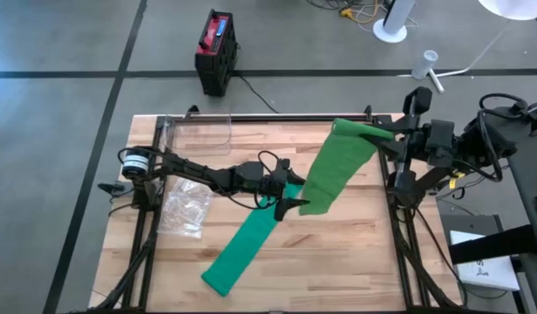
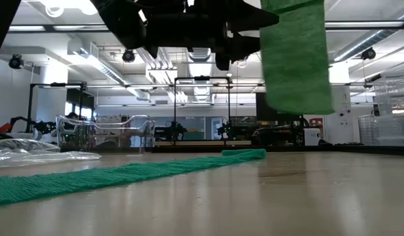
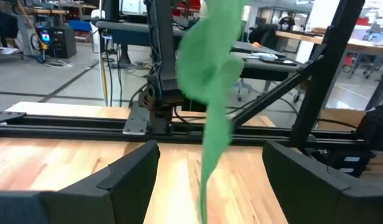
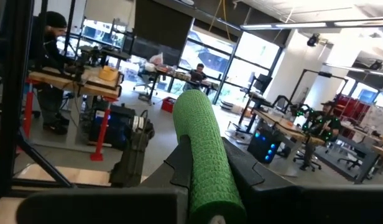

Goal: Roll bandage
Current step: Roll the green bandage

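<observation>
A long green bandage hangs from my right gripper, clear of the table. A separate teal strip lies flat toward the near left, and shows in the low view too. My right gripper is shut on the bandage's raised end, above the table's far right. My left gripper is open at mid-table, beside the bandage's left edge where it hangs above the wood. In the left wrist view the hanging bandage shows beyond its spread fingers, untouched. My right gripper pinches the bandage's upper end between its two fingers, the cloth bunched into a narrow ridge there. The fingers come roughly level from the table's right side. The bandage hangs down from the hold in a wide slack sheet, its lower end free above the table.
A crumpled clear plastic bag lies at the table's left. A clear plastic container stands at the far left. A black and red box sits on the floor beyond the table. Bare wood lies at the near right.
</observation>
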